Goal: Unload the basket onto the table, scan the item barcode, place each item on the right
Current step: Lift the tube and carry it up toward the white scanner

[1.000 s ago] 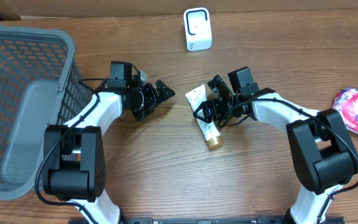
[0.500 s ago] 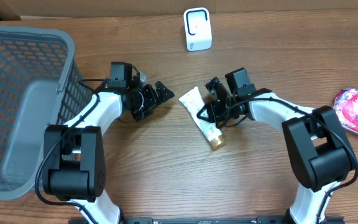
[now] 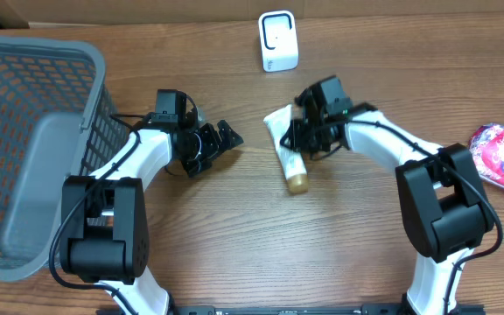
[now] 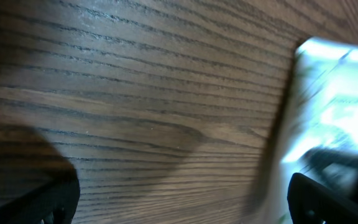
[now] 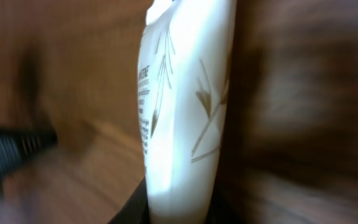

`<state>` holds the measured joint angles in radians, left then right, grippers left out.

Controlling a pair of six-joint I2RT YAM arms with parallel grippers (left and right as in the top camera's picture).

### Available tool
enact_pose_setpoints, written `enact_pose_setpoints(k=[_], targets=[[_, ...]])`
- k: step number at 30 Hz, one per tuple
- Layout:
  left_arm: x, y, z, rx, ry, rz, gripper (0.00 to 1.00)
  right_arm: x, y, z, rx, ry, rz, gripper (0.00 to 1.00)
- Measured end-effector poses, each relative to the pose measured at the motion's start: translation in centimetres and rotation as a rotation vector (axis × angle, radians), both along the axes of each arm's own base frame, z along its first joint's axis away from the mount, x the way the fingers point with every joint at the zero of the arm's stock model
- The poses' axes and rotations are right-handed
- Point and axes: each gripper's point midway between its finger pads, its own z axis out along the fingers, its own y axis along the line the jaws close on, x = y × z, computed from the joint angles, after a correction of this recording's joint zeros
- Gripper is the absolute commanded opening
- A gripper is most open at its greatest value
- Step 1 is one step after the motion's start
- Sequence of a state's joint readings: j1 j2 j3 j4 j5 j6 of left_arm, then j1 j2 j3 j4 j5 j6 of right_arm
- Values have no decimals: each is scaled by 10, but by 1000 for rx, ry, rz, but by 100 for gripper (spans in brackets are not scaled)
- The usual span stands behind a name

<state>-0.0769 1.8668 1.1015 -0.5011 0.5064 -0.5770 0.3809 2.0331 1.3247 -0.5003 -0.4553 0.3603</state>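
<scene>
Blurred close view, white tube [image 5: 185, 106] with thin leaf sketches, wooden table [image 5: 73, 74] behind, dark shape [image 5: 8, 155] at left

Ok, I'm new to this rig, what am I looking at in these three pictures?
Two white-and-black robot arms work at a wooden table. The wide picture looks down from above; the other two come from a camera on each wrist. On the table: a grey plastic mesh basket at left, a small white box, probably the scanner, at the far side, a pink and purple packet at right. The right gripper is closed on a white squeeze tube with a gold cap. The left gripper is open and empty.
</scene>
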Motion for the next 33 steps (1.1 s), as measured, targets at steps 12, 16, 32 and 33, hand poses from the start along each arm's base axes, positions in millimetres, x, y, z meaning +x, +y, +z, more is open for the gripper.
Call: enact_pose_setpoints(k=[12, 16, 32, 33], targets=[[-1, 2, -1, 12, 9, 2, 100, 59, -57, 44, -57, 81, -789, 4], [-1, 2, -1, 16, 10, 4, 100, 63, -63, 65, -22, 55, -935, 4], [4, 12, -4, 80, -4, 24, 100, 65, -52, 239, 272, -332, -880, 4], [4, 13, -4, 82, -4, 24, 100, 61, -51, 254, 288, -365, -875, 4]])
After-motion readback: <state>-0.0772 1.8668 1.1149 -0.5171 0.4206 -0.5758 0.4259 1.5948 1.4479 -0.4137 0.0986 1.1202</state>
